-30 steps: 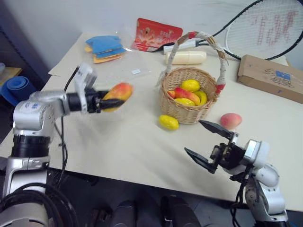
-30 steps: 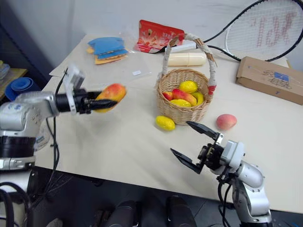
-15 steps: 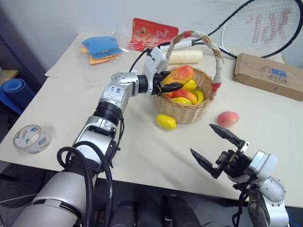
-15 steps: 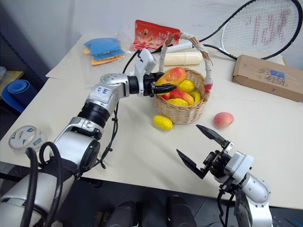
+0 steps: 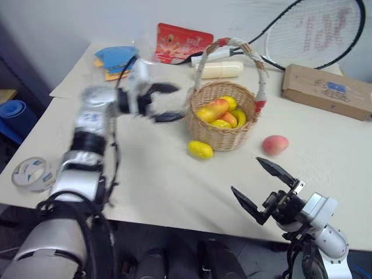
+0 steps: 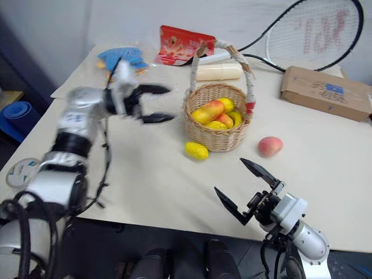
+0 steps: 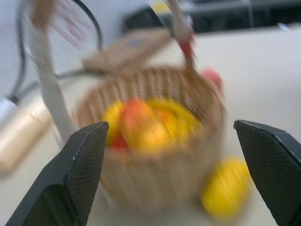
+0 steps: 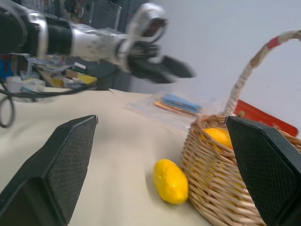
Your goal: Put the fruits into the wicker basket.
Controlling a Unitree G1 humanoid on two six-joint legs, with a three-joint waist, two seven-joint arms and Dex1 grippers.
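Now mango [image 5: 212, 108] in wicker basket [image 5: 221, 136] — tilted, red end up-right

Arched handle [image 5: 229, 43] — over basket [image 5: 221, 136] mouth

Table [image 5: 174, 186] bears wicker basket [image 5: 221, 123]; lemon [image 5: 200, 149]; peach [image 5: 275, 144].

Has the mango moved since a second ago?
Yes. The mango was held out left of the wicker basket; now it lies inside, on the other fruits, and the open left gripper is beside the rim.
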